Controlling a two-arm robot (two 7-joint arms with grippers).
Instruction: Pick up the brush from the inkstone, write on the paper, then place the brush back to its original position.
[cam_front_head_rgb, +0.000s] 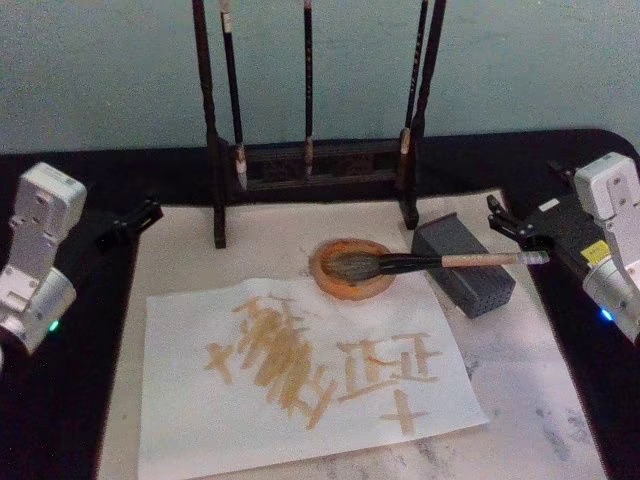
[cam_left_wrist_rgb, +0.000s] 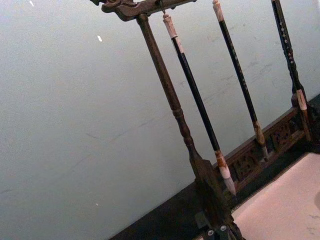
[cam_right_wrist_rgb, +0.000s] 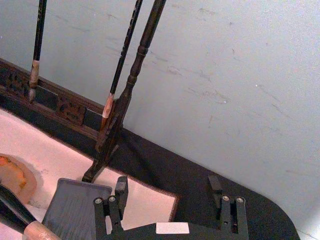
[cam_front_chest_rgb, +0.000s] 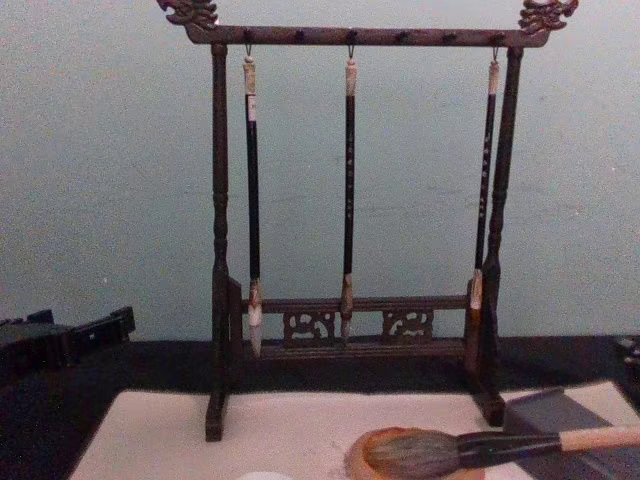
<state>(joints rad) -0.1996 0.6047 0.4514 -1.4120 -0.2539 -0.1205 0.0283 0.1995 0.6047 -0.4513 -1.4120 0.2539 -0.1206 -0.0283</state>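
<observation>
Head view: the brush (cam_front_head_rgb: 440, 262) is lying flat, fat bristle end sitting in the little round inkstone (cam_front_head_rgb: 349, 291) and the pale handle propped across the dark grey block (cam_front_head_rgb: 470, 285) to its right. The paper (cam_front_head_rgb: 200, 420) is in front of the dish, covered in ochre strokes, on a beige mat (cam_front_head_rgb: 180, 240). The right gripper (cam_front_head_rgb: 508, 225) hangs just past the handle's tip, not touching it. The left gripper (cam_front_head_rgb: 135, 218) is parked at the mat's left edge, well away from everything; it's spread open.

Left wrist view: pretty much the brush stand (cam_left_wrist_rgb: 170, 95) with slim brushes (cam_left_wrist_rgb: 200, 110) dangling from it, plus a corner of the mat.

Right wrist view: the right gripper (cam_right_wrist_rgb: 167, 192) has its two fingers (cam_right_wrist_rgb: 120, 192) spread wide with nothing between them. The block, the brush handle end (cam_right_wrist_rgb: 37, 231) and a bit of the inkstone (cam_right_wrist_rgb: 15, 180) sit off to one side.

Chest view: the brush (cam_front_chest_rgb: 500, 445) is resting low with its bristles in the inkstone (cam_front_chest_rgb: 355, 458), and the left gripper (cam_front_chest_rgb: 100, 330) is off at the left edge.
</observation>
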